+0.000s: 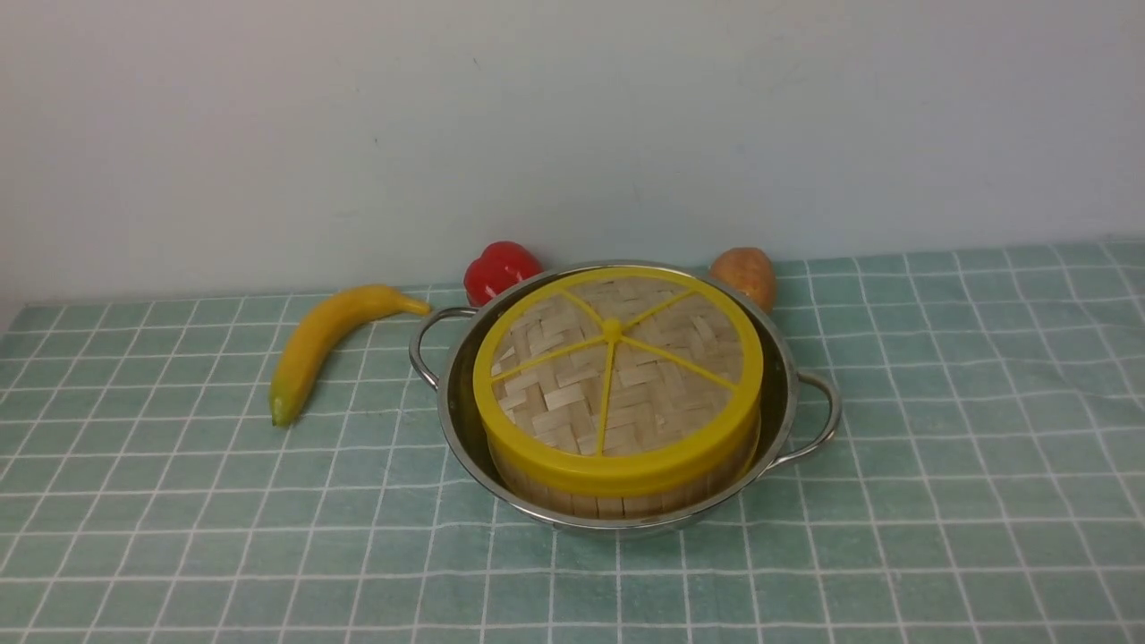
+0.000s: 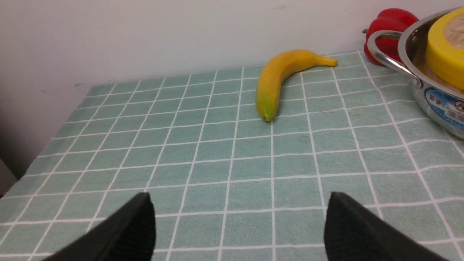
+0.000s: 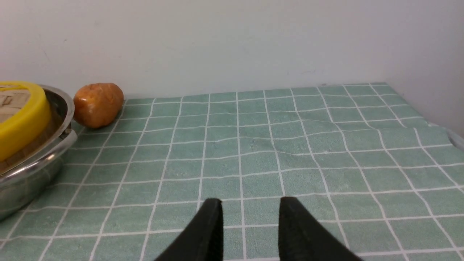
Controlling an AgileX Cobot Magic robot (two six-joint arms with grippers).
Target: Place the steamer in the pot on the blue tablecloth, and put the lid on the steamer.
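Pot (image 1: 783,394) sits mid-desk on the blue tablecloth (image 1: 939,501), both wire handles out to the sides. Steamer (image 1: 626,496) stands inside the pot, slatted wall showing above the front rim of the steel. Lid (image 1: 617,376) rests flat on top of the steamer, yellow rim seated all round, five spokes meeting at the hub; it looks level in the front view. Banana (image 1: 326,344) lies on the cloth to the robot's left of the pot, apart from it, green tip toward the camera. Red pepper (image 1: 501,268) behind the pot on the left side, close to the handle; brownish potato-like item (image 1: 745,273) behind the pot on the right, close to its rim. Neither arm shows in the front view. Left gripper (image 2: 239,224), from the left wrist view: jaws spread wide, nothing between them, over bare cloth well apart from the banana and pot. Right gripper (image 3: 250,226), from the right wrist view: jaws parted by a narrow gap, holding nothing, over bare cloth off to the pot's right.
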